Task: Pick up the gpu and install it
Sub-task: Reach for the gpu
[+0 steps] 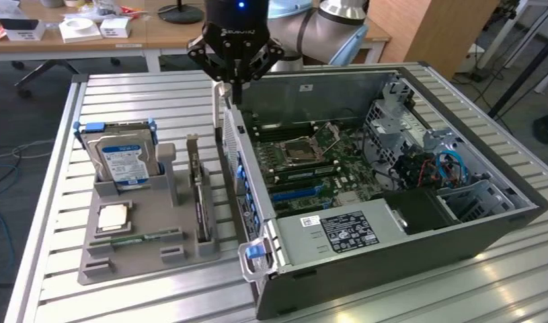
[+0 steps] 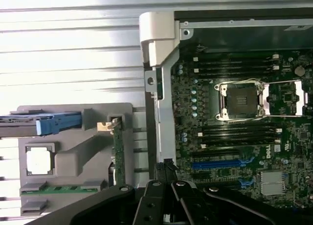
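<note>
Because the gpu [image 1: 201, 202] stands on edge in its slot outside the computer case [image 1: 390, 262], I judge the step in hand to be the pick-up, with nothing yet installed. To do it well, I would line my tool [image 1: 230, 93] up along the card's length and open it enough to take the thin board across its thickness. I would grip the bare top edge rather than the metal bracket at the card's end. Then I would draw it straight up so it does not bind in the slot. The card sits just beside the case's open side wall, so there is little room on that side. Any sideways drift could knock a finger against the wall or its blue latches.

My tool hangs above the top edge of that side wall, towards the case's back corner. Its fingers point down and are drawn close together. They pinch nothing and, as far as I can see, touch nothing. The gpu is lower and farther along the wall, towards the case's front, well apart from my fingertips.

Beyond the card, farther from the case, the grey holder tray [image 1: 121, 259] also carries a hard drive [image 1: 123, 161] with a blue-white label, standing upright. A processor [image 1: 112, 217] and a green RAM stick [image 1: 150, 237] lie flat nearer the tray's front. Inside the case the motherboard [image 1: 300, 161] lies exposed, and its blue expansion slot [image 1: 296, 195] is empty. Case and tray both rest on the slatted metal surface [image 1: 148, 101].
</note>
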{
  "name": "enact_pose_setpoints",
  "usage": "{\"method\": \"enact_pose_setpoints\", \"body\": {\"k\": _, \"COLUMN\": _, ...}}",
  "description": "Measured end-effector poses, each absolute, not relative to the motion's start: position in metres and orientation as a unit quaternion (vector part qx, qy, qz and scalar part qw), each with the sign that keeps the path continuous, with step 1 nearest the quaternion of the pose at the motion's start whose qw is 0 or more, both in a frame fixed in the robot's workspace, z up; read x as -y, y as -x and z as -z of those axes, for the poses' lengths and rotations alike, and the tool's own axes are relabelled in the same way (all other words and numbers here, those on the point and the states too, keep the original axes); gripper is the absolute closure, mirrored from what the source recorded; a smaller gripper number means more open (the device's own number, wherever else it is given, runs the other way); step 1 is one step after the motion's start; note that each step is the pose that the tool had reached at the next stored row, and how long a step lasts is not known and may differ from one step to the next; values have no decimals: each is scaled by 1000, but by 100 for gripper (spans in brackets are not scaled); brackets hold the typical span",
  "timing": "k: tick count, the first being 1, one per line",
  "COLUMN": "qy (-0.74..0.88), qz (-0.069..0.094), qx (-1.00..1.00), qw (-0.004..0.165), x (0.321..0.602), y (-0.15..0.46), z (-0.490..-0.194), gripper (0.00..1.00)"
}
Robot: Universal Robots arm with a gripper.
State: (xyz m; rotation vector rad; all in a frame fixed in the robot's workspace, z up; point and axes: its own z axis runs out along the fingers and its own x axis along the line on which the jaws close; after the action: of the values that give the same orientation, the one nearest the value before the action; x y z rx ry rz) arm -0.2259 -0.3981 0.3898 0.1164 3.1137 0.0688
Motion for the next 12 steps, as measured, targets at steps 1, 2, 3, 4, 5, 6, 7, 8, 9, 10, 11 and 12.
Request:
{"method": "enact_pose_setpoints", "body": {"k": 1, "qy": -37, "qz": -22, "qx": -999, "qw": 12, "x": 398, "y": 230, "z": -390, "gripper": 90}}
{"method": "enact_pose_setpoints", "body": {"k": 2, "qy": -37, "qz": -22, "qx": -999, "qw": 13, "x": 398, "y": 235, "z": -389, "gripper": 90}}
{"method": "enact_pose_setpoints", "body": {"k": 3, "qy": -37, "qz": -22, "qx": -999, "qw": 12, "x": 398, "y": 240, "z": -389, "gripper": 90}}
{"method": "enact_pose_setpoints", "body": {"k": 4, "qy": -37, "qz": -22, "qx": -999, "qw": 12, "x": 398, "y": 244, "z": -389, "gripper": 90}}
{"method": "enact_pose_setpoints", "body": {"k": 5, "qy": -37, "qz": -22, "qx": -999, "qw": 12, "x": 398, "y": 248, "z": -388, "gripper": 90}}
{"method": "enact_pose_setpoints", "body": {"k": 6, "qy": -37, "qz": -22, "qx": -999, "qw": 12, "x": 398, "y": 253, "z": -388, "gripper": 90}}
{"method": "enact_pose_setpoints", "body": {"k": 7, "qy": -37, "qz": -22, "qx": -999, "qw": 13, "x": 398, "y": 257, "z": -388, "gripper": 90}}
{"method": "enact_pose_setpoints", "body": {"k": 8, "qy": -37, "qz": -22, "qx": -999, "qw": 12, "x": 398, "y": 262, "z": -387, "gripper": 90}}
{"method": "enact_pose_setpoints", "body": {"k": 9, "qy": -37, "qz": -22, "qx": -999, "qw": 12, "x": 398, "y": 265, "z": -387, "gripper": 90}}
{"method": "enact_pose_setpoints", "body": {"k": 10, "qy": -37, "qz": -22, "qx": -999, "qw": 13, "x": 398, "y": 269, "z": -387, "gripper": 90}}
{"method": "enact_pose_setpoints", "body": {"k": 11, "qy": -37, "qz": -22, "qx": -999, "qw": 12, "x": 398, "y": 273, "z": -386, "gripper": 90}}
{"method": "enact_pose_setpoints", "body": {"k": 12, "qy": -37, "qz": -22, "qx": -999, "qw": 12, "x": 398, "y": 276, "z": -386, "gripper": 90}}
